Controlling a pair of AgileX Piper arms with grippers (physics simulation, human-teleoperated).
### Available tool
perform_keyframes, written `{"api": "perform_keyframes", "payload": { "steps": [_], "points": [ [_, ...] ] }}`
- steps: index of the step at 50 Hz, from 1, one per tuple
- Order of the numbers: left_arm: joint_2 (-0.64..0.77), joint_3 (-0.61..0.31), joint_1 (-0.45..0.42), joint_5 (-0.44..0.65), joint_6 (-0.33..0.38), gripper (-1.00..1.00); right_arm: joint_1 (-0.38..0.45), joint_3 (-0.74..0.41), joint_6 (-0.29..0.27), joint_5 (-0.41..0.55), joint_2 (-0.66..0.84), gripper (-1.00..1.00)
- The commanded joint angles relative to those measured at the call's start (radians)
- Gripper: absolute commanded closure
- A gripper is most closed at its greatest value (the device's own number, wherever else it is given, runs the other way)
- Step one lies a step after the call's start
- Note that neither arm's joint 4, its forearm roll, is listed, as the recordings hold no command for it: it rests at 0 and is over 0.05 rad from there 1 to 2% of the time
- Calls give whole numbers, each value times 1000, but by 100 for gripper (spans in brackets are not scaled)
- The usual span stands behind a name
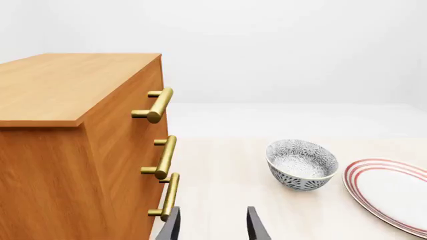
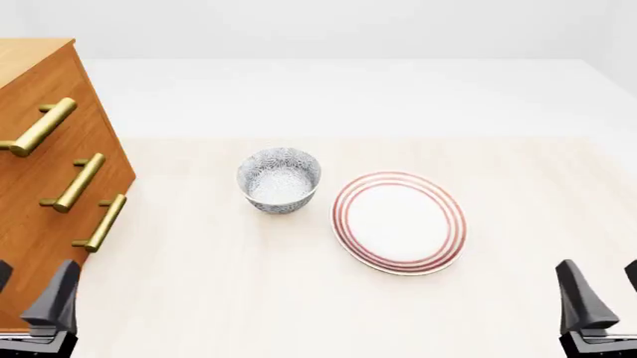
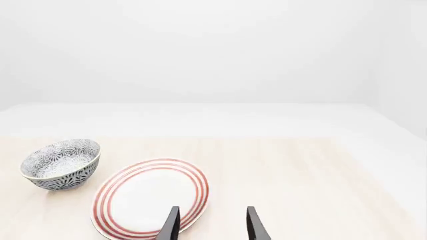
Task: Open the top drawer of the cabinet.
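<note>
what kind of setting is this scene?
Likely a simulated tabletop test scene, not a real room: a pale wood table against blank white surroundings, holding an orange-brown wooden three-drawer cabinet, a grey patterned bowl and a white red-ringed plate.

A pale, light wooden table (image 2: pixel 298 298) holds 3 things. A big orange-brown wooden cabinet (image 2: pixel 40 224) stands on its left side. Near the middle sits a small grey patterned bowl (image 2: pixel 279 180). Just to the right of it, not touching, lies a white plate with red rings (image 2: pixel 399 221).
</note>
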State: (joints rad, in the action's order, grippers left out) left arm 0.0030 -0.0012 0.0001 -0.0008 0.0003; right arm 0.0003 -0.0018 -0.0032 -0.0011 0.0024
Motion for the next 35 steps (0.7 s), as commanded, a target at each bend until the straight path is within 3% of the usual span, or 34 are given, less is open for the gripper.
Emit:
{"api": "perform_keyframes", "payload": {
  "steps": [1,6,8,13,25,32,33,35],
  "points": [
    [7,-2,3,-2,-3,-100,1,-3,-7,-2,4,-100],
    [11,-3,12,-2,6,-100,0,-3,-2,-2,5,-100],
    [63,-4,14,-51,11,-100,0,-3,-3,-2,5,-100],
    [18,-11,16,-10,25,-100,0,-2,-3,-2,4,-100],
    [109,-70,28,-38,202,-100,0,-2,-2,0,2,-100],
    [139,-95,27,-36,262,-100,0,-2,-2,0,2,-100],
    [173,-88,36,-57,323,-100,-1,-2,-2,0,2,-100],
    [186,-91,32,-60,352,-100,0,-2,-2,0,2,-100]
  ]
}}
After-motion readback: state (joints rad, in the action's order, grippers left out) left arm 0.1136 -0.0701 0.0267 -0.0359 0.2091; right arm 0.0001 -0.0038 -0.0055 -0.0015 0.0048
